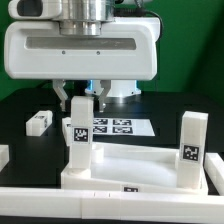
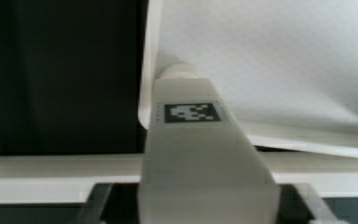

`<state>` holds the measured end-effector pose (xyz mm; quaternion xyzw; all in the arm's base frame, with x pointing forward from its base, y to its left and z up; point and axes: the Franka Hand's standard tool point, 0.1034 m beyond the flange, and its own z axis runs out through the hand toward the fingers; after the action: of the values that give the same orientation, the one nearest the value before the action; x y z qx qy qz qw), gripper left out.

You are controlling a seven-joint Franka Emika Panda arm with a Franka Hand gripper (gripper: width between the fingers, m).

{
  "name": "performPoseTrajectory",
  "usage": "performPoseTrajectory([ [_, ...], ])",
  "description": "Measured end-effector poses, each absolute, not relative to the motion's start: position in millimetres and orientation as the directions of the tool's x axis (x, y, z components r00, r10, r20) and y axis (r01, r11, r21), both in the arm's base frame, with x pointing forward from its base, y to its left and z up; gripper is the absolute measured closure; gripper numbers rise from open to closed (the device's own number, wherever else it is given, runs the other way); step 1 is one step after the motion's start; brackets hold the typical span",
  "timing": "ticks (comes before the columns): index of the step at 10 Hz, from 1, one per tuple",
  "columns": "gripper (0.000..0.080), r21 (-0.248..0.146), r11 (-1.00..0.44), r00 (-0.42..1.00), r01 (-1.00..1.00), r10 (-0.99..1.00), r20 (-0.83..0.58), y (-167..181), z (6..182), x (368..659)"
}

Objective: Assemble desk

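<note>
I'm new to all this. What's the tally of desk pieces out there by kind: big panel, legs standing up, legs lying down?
Tabletop panel: 1
Upright legs: 2
Loose legs lying down: 2
Total: 5
A white bit at the exterior view's left edge is too cut off to count.

White rimmed tabletop (image 1: 110, 178) lies flat; first leg (image 1: 79, 140) and second leg (image 1: 192, 143) stand upright at its corners, third leg (image 1: 38, 122) and fourth leg lie loose.

Leg (image 2: 202, 165) blurred close to wrist camera; pincer (image 1: 83, 99) grip on it unclear.
</note>
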<state>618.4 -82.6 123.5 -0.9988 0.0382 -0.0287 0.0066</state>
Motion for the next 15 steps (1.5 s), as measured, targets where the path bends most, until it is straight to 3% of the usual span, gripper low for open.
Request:
performPoseTrajectory([
  [3, 0.0509, -0.033, -0.953, 0.952, -0.3, -0.302, 0.051, -82.0, 123.2, 618.1],
  [5, 0.0509, -0.05, -0.863, 0.862, -0.503, -0.505, 0.042, -79.6, 122.7, 618.4],
  [11, 0.0509, -0.102, -0.56, 0.56, -0.822, -0.828, 0.03, -67.9, 122.0, 624.6],
  [12, 0.0408, -0.102, -0.564, 0.564, -0.82, -0.825, 0.03, -67.6, 122.0, 624.6],
  [13, 0.0408, -0.101, -0.599, 0.599, -0.795, -0.8, 0.034, -67.5, 122.0, 624.7],
  [14, 0.0269, -0.098, -0.623, 0.623, -0.776, -0.781, 0.038, -66.3, 122.3, 625.4],
  [15, 0.0188, -0.096, -0.647, 0.647, -0.756, -0.762, 0.043, -63.0, 122.9, 626.5],
])
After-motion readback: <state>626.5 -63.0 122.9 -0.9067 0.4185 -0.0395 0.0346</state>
